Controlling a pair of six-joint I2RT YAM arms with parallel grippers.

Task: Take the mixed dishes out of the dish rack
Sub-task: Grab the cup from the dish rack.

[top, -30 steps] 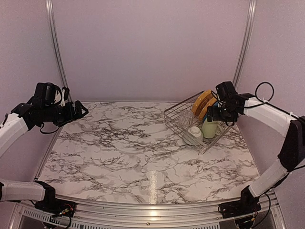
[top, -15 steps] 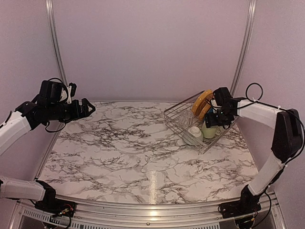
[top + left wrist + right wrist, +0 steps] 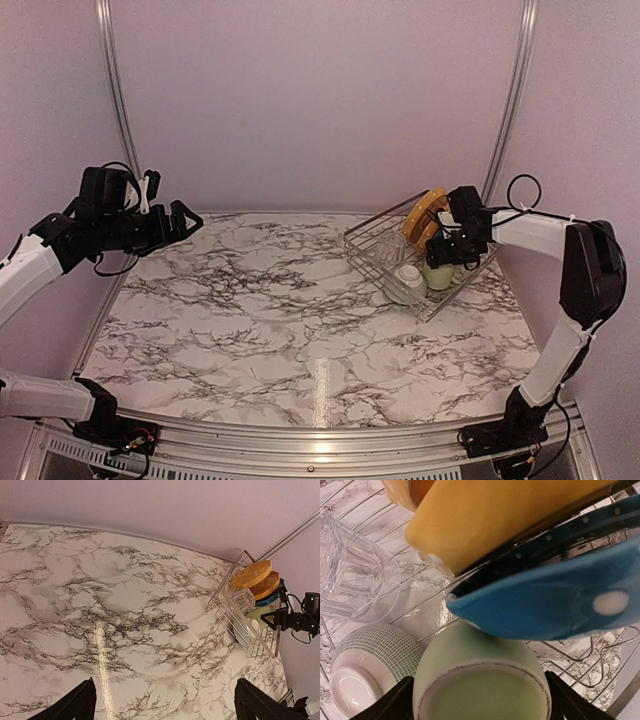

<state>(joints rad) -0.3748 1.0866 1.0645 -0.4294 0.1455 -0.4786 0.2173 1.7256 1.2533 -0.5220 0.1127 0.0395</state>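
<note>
The marble-patterned table (image 3: 300, 300) carries everything, and the dish rack (image 3: 372, 262) sits at its far right, turned at an angle to the table's edges. All the dishes are still inside it. Two yellow-orange plates (image 3: 428, 212) stand on edge at the rack's far end. The blue plate (image 3: 560, 605), dotted white, is just beside them and leans over the pale green mug (image 3: 480, 690) in the right wrist view. The clear glass (image 3: 355, 575) is left of the plates, and the small pale bowl (image 3: 365, 665), green-checked outside, lies just beside the mug on its left. The right pincer (image 3: 440, 258) reaches down into the rack with its fingers spread to either side of the mug, close against its wall. I cannot tell whether they already pinch it. The left pincer (image 3: 185, 222) hangs in the air over the far left of the table, spread wide and holding nothing.
</note>
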